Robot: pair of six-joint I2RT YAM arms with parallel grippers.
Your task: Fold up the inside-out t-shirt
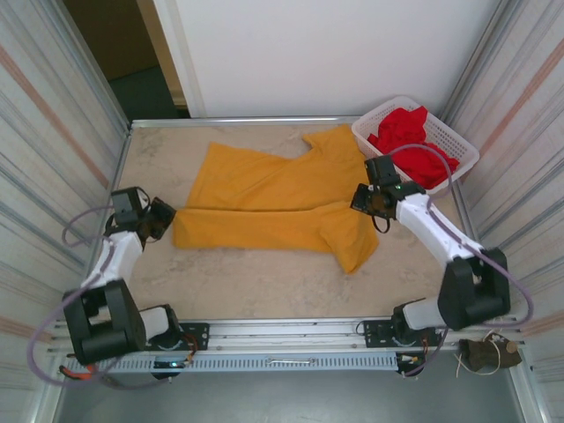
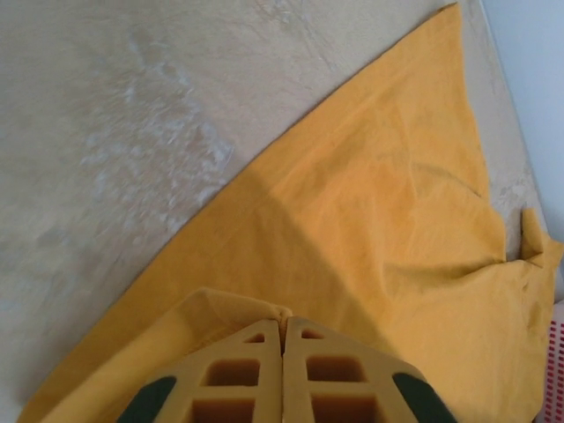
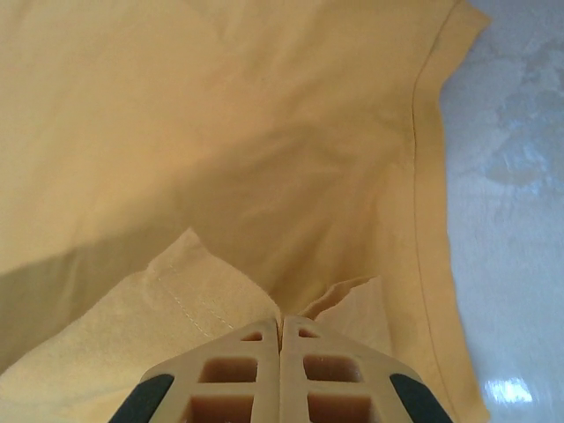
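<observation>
- Left end effector clamped shut on shirt at its left edge.
- Shirt lying across middle of surface.
- Right end effector pinched shut on shirt's right side, by sleeve.
- Basket with red garment, far right.

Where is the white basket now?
Top view: the white basket sits at the far right corner of the table, holding a red garment, just beyond the right gripper.
</observation>
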